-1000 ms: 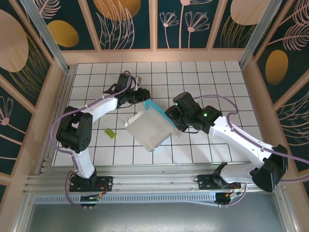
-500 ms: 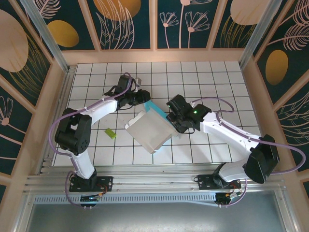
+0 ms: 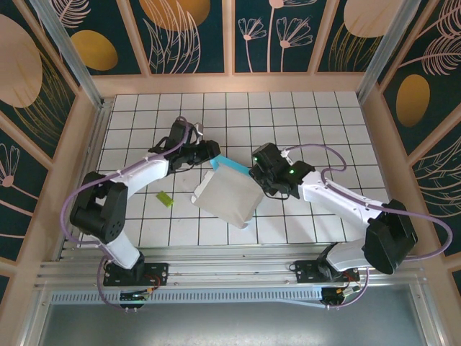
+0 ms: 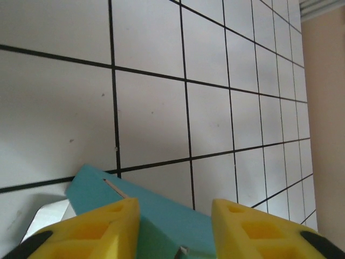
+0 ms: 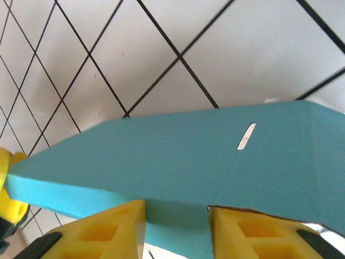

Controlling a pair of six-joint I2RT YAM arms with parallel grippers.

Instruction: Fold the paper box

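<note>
- Paper box (image 3: 227, 196) lies in the middle of the table (image 3: 310, 119), white inside up, with a blue flap along its far edge.
- Left gripper (image 3: 210, 153) is at the far left corner, its fingers (image 4: 102, 229) moderately apart with the flap showing between them.
- Right gripper (image 3: 253, 173) is at the far right corner, its fingers (image 5: 102, 232) straddling the blue wall; whether they grip it cannot be told.

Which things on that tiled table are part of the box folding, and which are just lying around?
Part of the job: the paper box, turquoise outside, white inside; the left gripper and the right gripper, both at its turquoise flap.
Just lying about: the small yellow-green piece on the table, left of the box, apart from it.
</note>
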